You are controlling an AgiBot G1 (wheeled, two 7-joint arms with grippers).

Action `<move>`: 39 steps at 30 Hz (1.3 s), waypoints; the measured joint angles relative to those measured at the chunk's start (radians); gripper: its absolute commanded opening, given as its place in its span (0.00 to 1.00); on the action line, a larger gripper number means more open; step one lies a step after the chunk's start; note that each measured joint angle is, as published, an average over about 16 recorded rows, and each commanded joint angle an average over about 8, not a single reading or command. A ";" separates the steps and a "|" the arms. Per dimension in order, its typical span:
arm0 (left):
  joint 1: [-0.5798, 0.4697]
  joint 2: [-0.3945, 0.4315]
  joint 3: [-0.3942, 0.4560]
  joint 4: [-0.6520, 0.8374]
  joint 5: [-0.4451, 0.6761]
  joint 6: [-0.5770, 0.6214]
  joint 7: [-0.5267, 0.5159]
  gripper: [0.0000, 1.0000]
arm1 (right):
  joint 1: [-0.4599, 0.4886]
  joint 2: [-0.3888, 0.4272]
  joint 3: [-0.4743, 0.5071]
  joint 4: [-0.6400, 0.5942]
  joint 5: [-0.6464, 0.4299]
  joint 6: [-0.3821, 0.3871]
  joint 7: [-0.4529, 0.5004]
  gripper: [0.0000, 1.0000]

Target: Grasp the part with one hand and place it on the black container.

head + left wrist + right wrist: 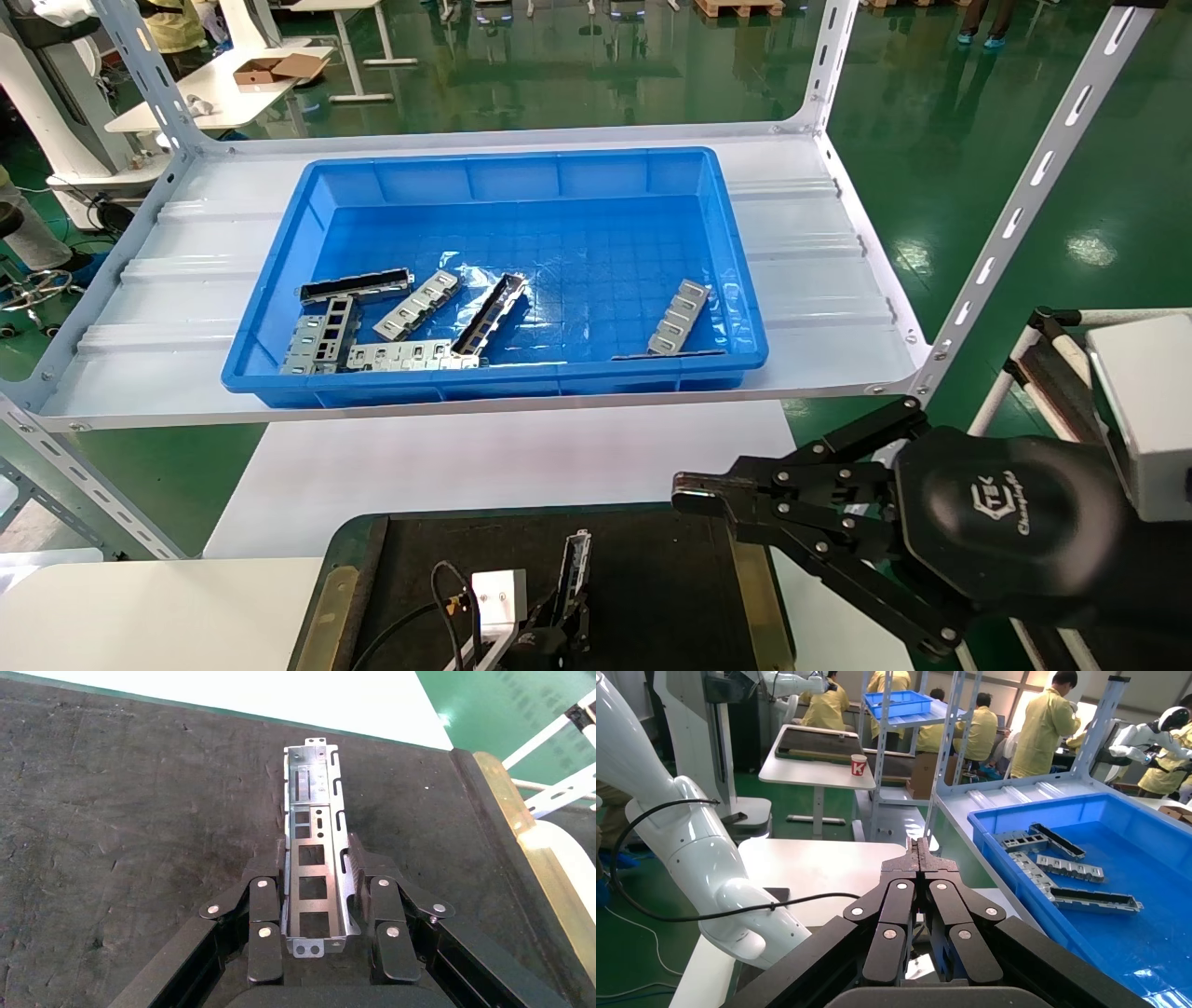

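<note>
The left end effector (315,871) sits low over the black container (354,578), its fingers (263,906) pinching the part (314,853), which points away from the wrist above the tray's dark floor. Beyond, on the shelf (819,242), a blue bin (279,242) holds several more metal pieces (419,305). At right, the right end effector (689,494) hovers beside the container's edge, fingers pressed together and holding nothing.

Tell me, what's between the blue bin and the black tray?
Only bare white table lies between the bin and tray, seen in the head view.
</note>
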 measured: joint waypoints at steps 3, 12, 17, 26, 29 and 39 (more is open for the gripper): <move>0.004 0.004 -0.002 0.006 0.008 0.000 -0.005 0.00 | 0.000 0.000 0.000 0.000 0.000 0.000 0.000 0.00; 0.016 0.010 -0.008 0.016 0.027 0.001 -0.018 0.26 | 0.000 0.000 0.000 0.000 0.000 0.000 0.000 0.72; 0.020 0.011 -0.009 0.019 0.033 0.004 -0.022 0.87 | 0.000 0.000 0.000 0.000 0.000 0.000 0.000 1.00; 0.024 0.014 -0.013 0.021 0.042 0.003 -0.027 1.00 | 0.000 0.000 -0.001 0.000 0.000 0.000 0.000 1.00; 0.024 0.013 -0.015 0.019 0.046 0.001 -0.029 1.00 | 0.000 0.000 -0.001 0.000 0.000 0.000 0.000 1.00; 0.032 -0.018 -0.023 -0.015 0.078 0.017 -0.038 1.00 | 0.000 0.000 -0.001 0.000 0.001 0.000 0.000 1.00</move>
